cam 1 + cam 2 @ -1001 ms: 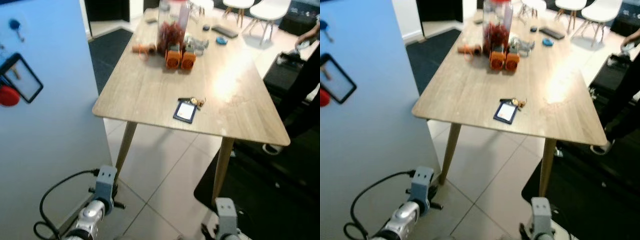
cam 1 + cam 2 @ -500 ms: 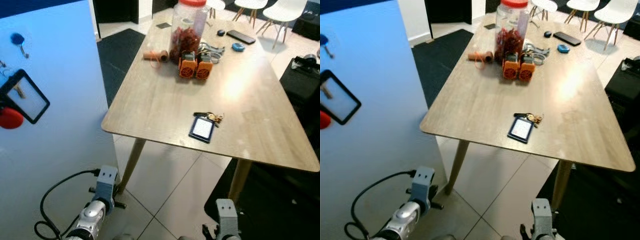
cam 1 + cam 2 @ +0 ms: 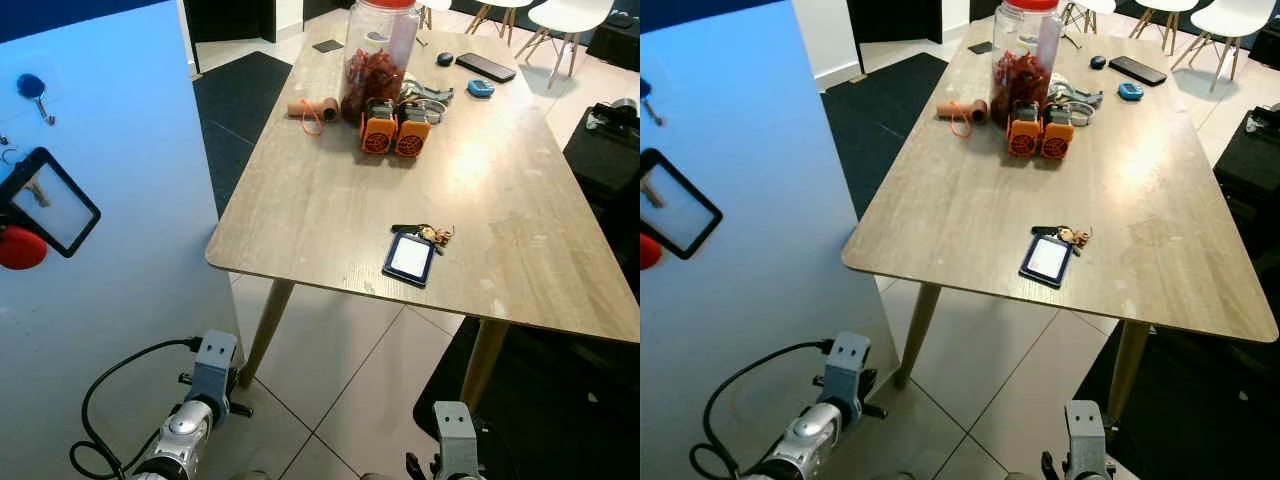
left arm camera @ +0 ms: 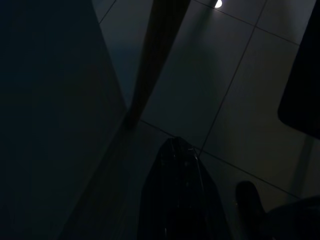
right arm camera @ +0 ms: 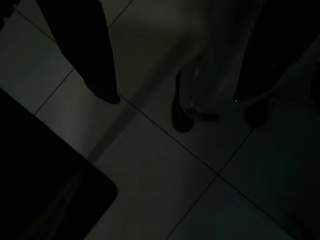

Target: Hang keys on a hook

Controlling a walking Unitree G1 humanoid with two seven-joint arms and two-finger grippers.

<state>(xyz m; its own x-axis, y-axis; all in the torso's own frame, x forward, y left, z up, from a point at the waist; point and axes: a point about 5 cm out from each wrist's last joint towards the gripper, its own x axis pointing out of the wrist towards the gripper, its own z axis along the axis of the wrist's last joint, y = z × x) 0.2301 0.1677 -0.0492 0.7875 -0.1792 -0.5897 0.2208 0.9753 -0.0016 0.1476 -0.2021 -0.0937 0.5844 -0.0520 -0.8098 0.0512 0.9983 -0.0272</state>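
Note:
A bunch of keys (image 3: 432,233) with a blue card holder (image 3: 410,258) lies on the wooden table (image 3: 320,200), near its front edge. To my left stands a pale panel (image 3: 110,250) with hooks; a blue one is empty, and a black-framed badge (image 3: 50,203) and a red disc (image 3: 20,248) hang on it. Both arms hang low, below the table: the left arm (image 3: 205,385) by the panel, the right arm (image 3: 452,455) at the bottom edge. In the dark left wrist view my left gripper (image 4: 177,147) looks shut and empty. My right gripper (image 5: 175,100) is open above floor tiles.
A jar of red contents (image 3: 375,55), two orange objects (image 3: 395,135), an orange roll (image 3: 312,108) and a phone (image 3: 485,67) sit at the table's far end. White chairs (image 3: 565,20) stand beyond. A dark rug (image 3: 545,400) lies under the table's right side.
The camera has moved, so the table now sits more centred and fuller in view. The keys, the hanging items and both arms keep their places.

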